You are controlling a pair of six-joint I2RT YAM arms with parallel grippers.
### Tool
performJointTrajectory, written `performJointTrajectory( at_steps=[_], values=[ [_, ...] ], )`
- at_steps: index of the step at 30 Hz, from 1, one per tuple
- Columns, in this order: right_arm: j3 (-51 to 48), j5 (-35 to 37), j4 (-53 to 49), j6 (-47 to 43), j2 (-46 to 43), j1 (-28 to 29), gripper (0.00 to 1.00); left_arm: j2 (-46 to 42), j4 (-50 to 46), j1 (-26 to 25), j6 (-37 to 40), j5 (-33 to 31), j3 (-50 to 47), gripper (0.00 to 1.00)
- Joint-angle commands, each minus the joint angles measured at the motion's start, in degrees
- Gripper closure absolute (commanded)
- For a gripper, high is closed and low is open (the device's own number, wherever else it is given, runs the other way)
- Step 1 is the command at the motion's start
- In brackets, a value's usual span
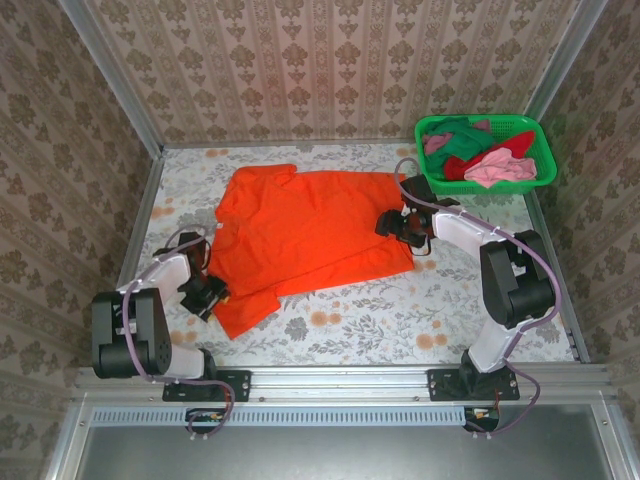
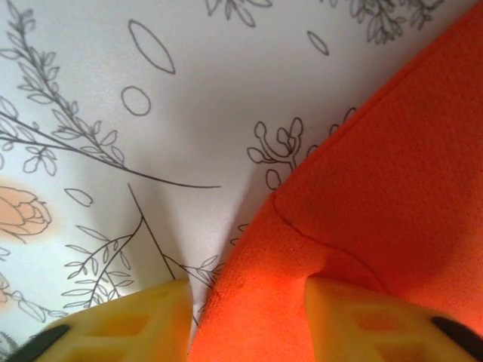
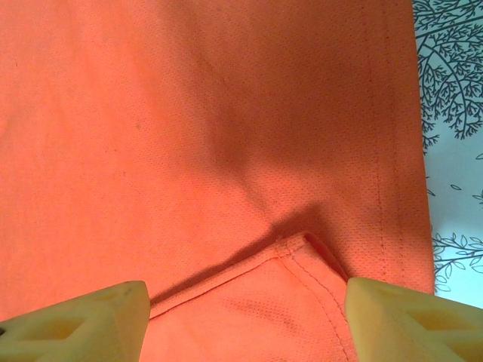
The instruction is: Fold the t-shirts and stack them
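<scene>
Yellow plastic fingers [image 2: 128,324] of the left gripper [image 1: 207,294], nearest me, stand part-way apart astride the near-left corner of the bright orange short-sleeved cloth t-shirt [image 1: 310,235]. Cloth is bunched between them, but I cannot tell whether they pinch it yet. I'd guess they want that corner to start a fold. The shirt lies spread on the flower-printed table cover [image 1: 380,315], the one shirt laid out. At its right edge the right gripper [image 1: 402,224] hovers with jaws wide, a turned-up hem corner between them, seemingly so both sides lift together. Farthest off, one green plastic mesh basket [image 1: 480,121] keeps the waiting shirts out of the way: pink cloth [image 1: 500,170], red cloth [image 1: 520,148] and dark green cloth [image 1: 462,135]. That is three colours at least; the exact number is unclear. Two arms, two grippers.
</scene>
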Motion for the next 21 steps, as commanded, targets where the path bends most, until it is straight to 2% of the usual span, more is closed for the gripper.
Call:
performJointTrajectory(
  at_steps=[1,4,6,11,15,18,21],
  values=[
    [1.2,0.8,-2.0,-0.5,-1.6,0.4,0.3,3.3,6.7,0.1,1.5,-0.6,-1.4,0.7],
    [0.1,2.0,-3.2,-0.6,-3.3,0.4,0.31,2.3,5.4,0.1,1.5,-0.8,-1.5,0.9],
    [-1.0,3.6,-4.0,0.0,-4.8,0.4,0.31,1.2,4.6,0.1,1.2,-0.6,-1.7,0.99],
    [-5.7,9.4,-7.5,5.6,-10.6,-0.3,0.34,-2.2,2.9,0.0,1.2,-0.3,-1.9,1.0],
    [-8.5,8.1,-8.4,9.4,-12.3,-1.1,0.35,-5.2,1.5,0.1,1.3,0.3,-2.0,1.0],
    [-6.5,5.5,-9.8,8.8,-10.2,0.1,0.35,-7.1,0.7,0.0,1.3,1.6,-2.1,1.0],
    [-0.3,7.6,-13.3,7.3,-6.0,2.7,0.39,-8.0,0.1,0.1,2.0,2.1,-2.0,1.0]
  ],
)
